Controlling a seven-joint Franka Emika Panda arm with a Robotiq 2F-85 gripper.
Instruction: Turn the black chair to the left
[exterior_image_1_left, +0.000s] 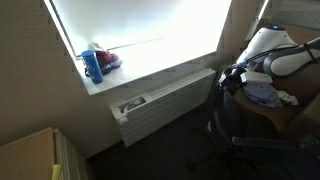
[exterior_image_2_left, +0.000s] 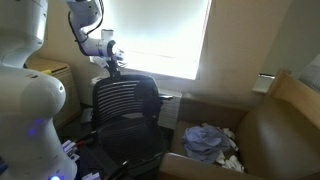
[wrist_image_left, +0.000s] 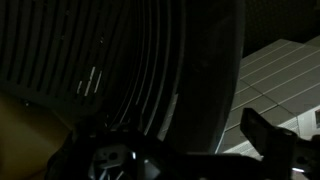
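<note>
The black chair (exterior_image_2_left: 125, 105) stands directly under the gripper (exterior_image_2_left: 113, 68), with its curved mesh backrest upright and its seat and armrests below and in front of the gripper. In an exterior view the chair (exterior_image_1_left: 235, 135) is only a dark shape low beneath the gripper (exterior_image_1_left: 232, 78), its base lost in shadow. The gripper sits at the top edge of the backrest, pointing down, and seems to touch or straddle that edge. Its jaws stand fully open, and they do not have hold of the rim. In the wrist view the backrest (wrist_image_left: 120, 60) fills most of the picture, dark and ribbed, very close to the camera. One dark finger (wrist_image_left: 268, 138) shows low on the far side of it, over a pale, lined surface (wrist_image_left: 275, 75).

Behind the gripper the white arm (exterior_image_2_left: 85, 20) rises away from the chair. Beyond the gripper is a bright window, and under it a radiator (exterior_image_1_left: 170, 100). Well away from the gripper, on the window sill (exterior_image_1_left: 150, 72), stand a blue bottle (exterior_image_1_left: 93, 66) and a red object (exterior_image_1_left: 108, 60), just beside each other. Beside the chair, below the gripper's level, a brown armchair (exterior_image_2_left: 275, 135) holds a crumpled blue and white cloth (exterior_image_2_left: 210, 142)
</note>
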